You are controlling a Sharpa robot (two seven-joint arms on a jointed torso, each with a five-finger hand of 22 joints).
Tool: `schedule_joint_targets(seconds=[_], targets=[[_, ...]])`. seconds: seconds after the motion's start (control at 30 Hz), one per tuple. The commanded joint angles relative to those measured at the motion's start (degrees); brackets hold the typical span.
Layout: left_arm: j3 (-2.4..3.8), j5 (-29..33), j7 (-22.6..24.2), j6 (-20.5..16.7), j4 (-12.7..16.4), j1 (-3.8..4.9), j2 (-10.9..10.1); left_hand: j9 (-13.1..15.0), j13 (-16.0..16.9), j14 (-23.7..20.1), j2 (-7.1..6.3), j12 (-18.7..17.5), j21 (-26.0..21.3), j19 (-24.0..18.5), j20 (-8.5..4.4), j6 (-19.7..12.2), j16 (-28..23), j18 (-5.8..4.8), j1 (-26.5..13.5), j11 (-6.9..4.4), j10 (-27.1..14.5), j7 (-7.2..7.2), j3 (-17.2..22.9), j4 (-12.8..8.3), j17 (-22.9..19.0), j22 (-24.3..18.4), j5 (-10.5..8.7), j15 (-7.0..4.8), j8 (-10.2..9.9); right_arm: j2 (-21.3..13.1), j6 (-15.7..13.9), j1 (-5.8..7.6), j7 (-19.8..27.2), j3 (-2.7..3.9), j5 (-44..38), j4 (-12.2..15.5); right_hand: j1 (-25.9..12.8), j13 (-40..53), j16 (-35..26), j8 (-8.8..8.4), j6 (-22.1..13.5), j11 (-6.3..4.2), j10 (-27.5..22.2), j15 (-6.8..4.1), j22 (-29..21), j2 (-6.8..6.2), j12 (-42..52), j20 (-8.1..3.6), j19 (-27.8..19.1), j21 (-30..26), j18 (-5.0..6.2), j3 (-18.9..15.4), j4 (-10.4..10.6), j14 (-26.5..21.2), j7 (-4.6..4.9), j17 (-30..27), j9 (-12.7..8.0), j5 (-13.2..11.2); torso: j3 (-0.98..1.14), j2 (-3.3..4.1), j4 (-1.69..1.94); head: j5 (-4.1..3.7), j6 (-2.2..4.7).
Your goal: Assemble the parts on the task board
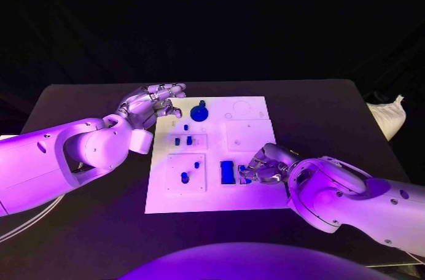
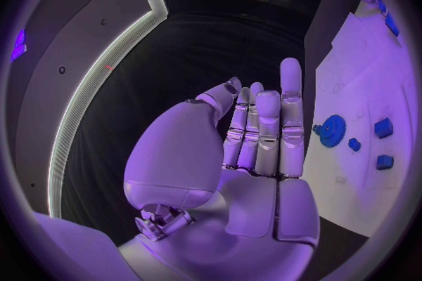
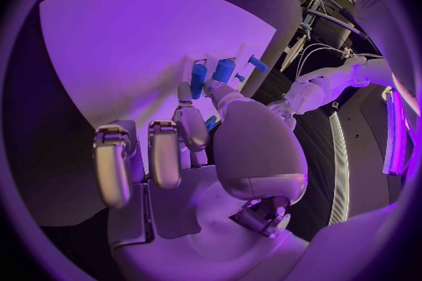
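Observation:
The white task board [image 1: 248,136] lies in the middle of the black table. A blue gear [image 1: 199,113] sits near its far left corner, and my left hand [image 1: 155,102] hovers just left of it, fingers stretched out and holding nothing [image 2: 264,133]. The gear [image 2: 331,131] lies beside those fingers. My right hand [image 1: 266,163] rests at the board's near right part, next to a blue block [image 1: 228,172]. Its thumb and a finger pinch a small blue part [image 3: 211,123]. Beyond the fingertips stand blue pegs [image 3: 199,76] in the board.
Small blue pieces [image 1: 182,141] stand in a recess at the board's left middle, and two more [image 1: 184,177] in the near left recess. A white object [image 1: 387,117] lies at the table's right edge. Cables [image 1: 26,221] hang at the left.

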Motion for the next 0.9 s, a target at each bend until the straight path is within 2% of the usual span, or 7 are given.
schedule_joint_targets(seconds=[0.03,0.4,0.63,0.77,0.9], targets=[[0.03,-0.26,0.29,1.09,0.18,0.0,0.01,-0.08,-0.07,-0.38,-0.08,-0.21,0.3,-0.43,0.0,-0.39,-0.19,1.14,-0.62,0.17,0.41,0.1,-0.28,-0.17,-0.03,-0.07,0.23,-0.15,0.28,0.22,2.08,-0.04,-1.14,-0.01,-0.39,0.16,-0.41,0.74,0.37,0.1,0.23,-0.18,0.28,-0.31,15.09,0.06,-0.2,-0.45,6.0,0.36,-0.8,-0.13,0.19,4.02,0.04,5.09,-0.02,0.2,0.02,0.03,-0.03,0.02,0.01],[0.03,-0.27,0.28,1.15,0.17,0.0,-0.01,-0.08,-0.07,-0.38,-0.08,-0.21,0.3,-0.43,0.0,-0.39,-0.19,1.14,-0.62,0.17,0.41,0.1,-0.28,-0.17,-0.03,-0.07,0.23,-0.15,0.28,0.44,2.4,-0.04,-1.04,-0.01,-0.72,0.22,-0.49,0.56,0.46,0.18,0.37,-0.25,0.26,-0.36,15.09,0.11,-0.5,-0.5,6.0,0.36,-0.8,-0.31,0.3,4.04,-0.04,5.25,0.09,0.29,-0.01,0.0,-0.01,0.06,0.01],[0.03,-0.27,0.27,1.09,0.25,0.01,-0.07,-0.08,-0.07,-0.38,-0.08,-0.21,0.3,-0.43,0.0,-0.39,-0.19,1.14,-0.62,0.17,0.41,0.1,-0.28,-0.17,-0.03,-0.07,0.23,-0.15,0.28,0.57,2.01,-0.04,-1.05,-0.01,-1.39,-0.1,-2.6,0.31,0.39,0.14,0.42,-0.22,0.35,-0.38,15.09,0.24,-0.94,-0.61,6.0,0.36,-0.8,-2.18,2.24,4.0,0.01,5.15,0.5,0.46,-0.01,0.01,0.06,-0.04,0.01],[0.03,-0.27,0.26,1.06,0.27,0.01,-0.1,-0.08,-0.07,-0.38,-0.08,-0.21,0.3,-0.43,0.0,-0.39,-0.19,1.14,-0.62,0.17,0.41,0.1,-0.28,-0.17,-0.03,-0.07,0.23,-0.15,0.28,0.65,1.64,-0.04,-1.0,-0.01,-1.85,-0.2,-4.15,0.27,0.35,0.08,0.42,-0.22,0.42,-0.37,15.09,0.27,-1.03,-0.6,6.0,0.36,-0.8,-4.36,3.92,3.97,-0.02,5.11,0.78,-1.06,-0.01,0.01,0.05,-0.02,0.01],[0.03,-0.27,0.24,1.05,0.3,0.01,-0.13,-0.08,-0.07,-0.38,-0.08,-0.21,0.3,-0.43,0.0,-0.39,-0.19,1.14,-0.62,0.17,0.41,0.1,-0.28,-0.17,-0.03,-0.07,0.23,-0.15,0.28,0.71,1.5,-0.03,-0.93,-0.01,-2.05,-0.25,-4.78,0.29,0.36,0.0,0.39,-0.28,0.48,-0.43,15.09,0.72,-1.07,-0.64,6.0,0.36,-0.8,-6.83,5.64,3.97,-0.12,5.15,1.18,-3.87,-0.02,0.01,-0.01,0.03,0.01]])
